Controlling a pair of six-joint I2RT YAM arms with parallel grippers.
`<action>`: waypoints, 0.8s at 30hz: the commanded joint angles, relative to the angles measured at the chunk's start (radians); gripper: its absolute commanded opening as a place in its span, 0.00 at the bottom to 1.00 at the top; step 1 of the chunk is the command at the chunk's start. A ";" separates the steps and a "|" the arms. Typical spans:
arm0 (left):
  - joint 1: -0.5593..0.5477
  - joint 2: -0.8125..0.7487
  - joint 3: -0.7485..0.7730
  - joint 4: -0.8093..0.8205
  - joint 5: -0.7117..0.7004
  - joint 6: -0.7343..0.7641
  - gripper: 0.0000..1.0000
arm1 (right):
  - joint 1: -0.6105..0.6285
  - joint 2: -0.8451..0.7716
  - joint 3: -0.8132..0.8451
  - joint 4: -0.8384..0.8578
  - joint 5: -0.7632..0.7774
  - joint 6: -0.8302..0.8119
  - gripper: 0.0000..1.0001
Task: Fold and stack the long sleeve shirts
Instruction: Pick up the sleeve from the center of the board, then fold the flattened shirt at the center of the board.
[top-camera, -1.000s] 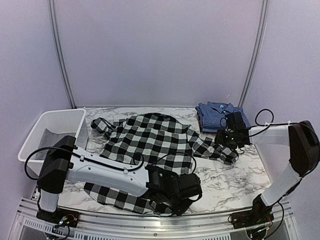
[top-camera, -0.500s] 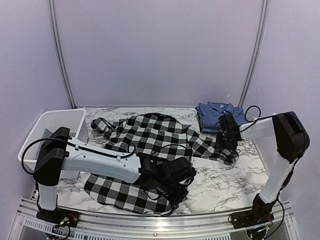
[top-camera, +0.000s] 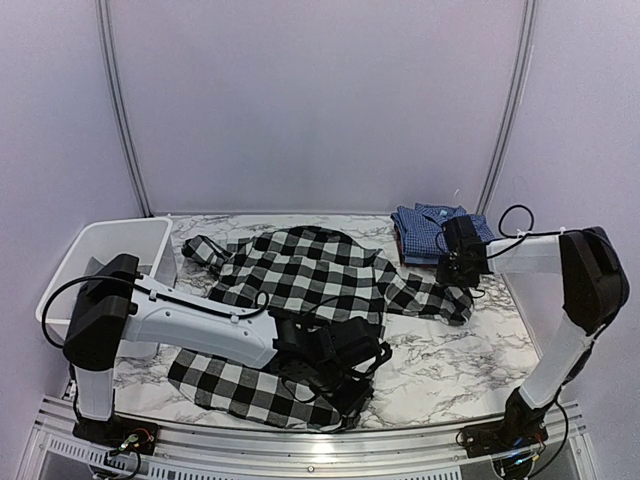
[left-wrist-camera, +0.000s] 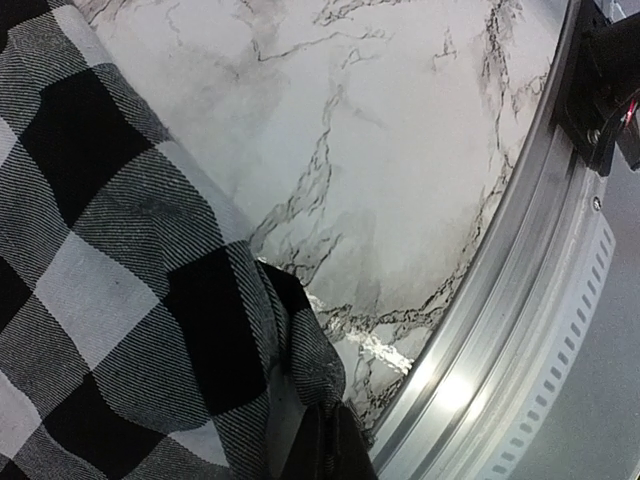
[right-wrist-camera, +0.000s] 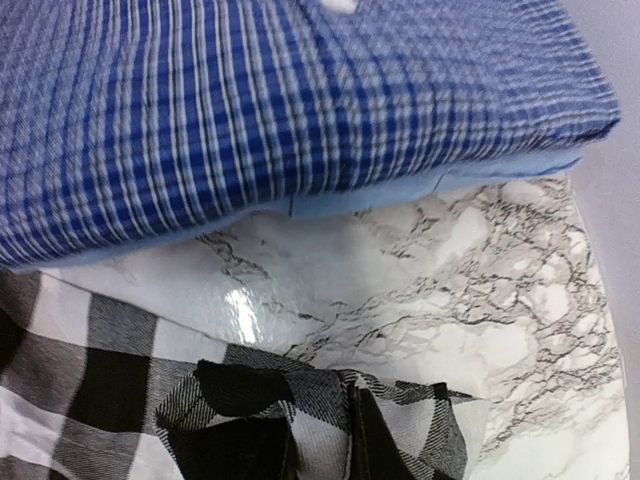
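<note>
The black-and-white check shirt (top-camera: 300, 275) lies spread over the marble table, its near hem reaching the front edge. My left gripper (top-camera: 348, 392) is shut on that hem. In the left wrist view the cloth (left-wrist-camera: 120, 300) gathers into the closed left gripper (left-wrist-camera: 330, 455). My right gripper (top-camera: 453, 282) sits on the shirt's right sleeve. In the right wrist view the sleeve end (right-wrist-camera: 330, 400) is bunched in the right gripper (right-wrist-camera: 320, 455), which is closing on it. The blue fine-checked shirt (top-camera: 435, 228) lies folded at the back right, just beyond the sleeve (right-wrist-camera: 280, 100).
A white plastic bin (top-camera: 75, 265) stands at the left edge of the table. A metal rail (left-wrist-camera: 520, 330) runs along the near edge, close to my left gripper. The right arm's base (top-camera: 510, 430) is at the front right corner.
My right gripper is closing on the sleeve end beside the blue shirt. My left gripper has barely moved, and the hem still lies at the front edge.
</note>
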 joint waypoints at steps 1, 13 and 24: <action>0.006 -0.065 -0.033 0.046 0.064 0.028 0.00 | -0.007 -0.116 0.079 -0.053 0.050 -0.014 0.10; -0.003 -0.104 -0.102 0.109 0.127 0.033 0.00 | -0.008 -0.288 0.307 -0.116 0.109 -0.089 0.00; -0.007 -0.107 -0.108 0.156 0.141 0.022 0.00 | -0.008 -0.281 0.427 0.145 -0.117 -0.185 0.00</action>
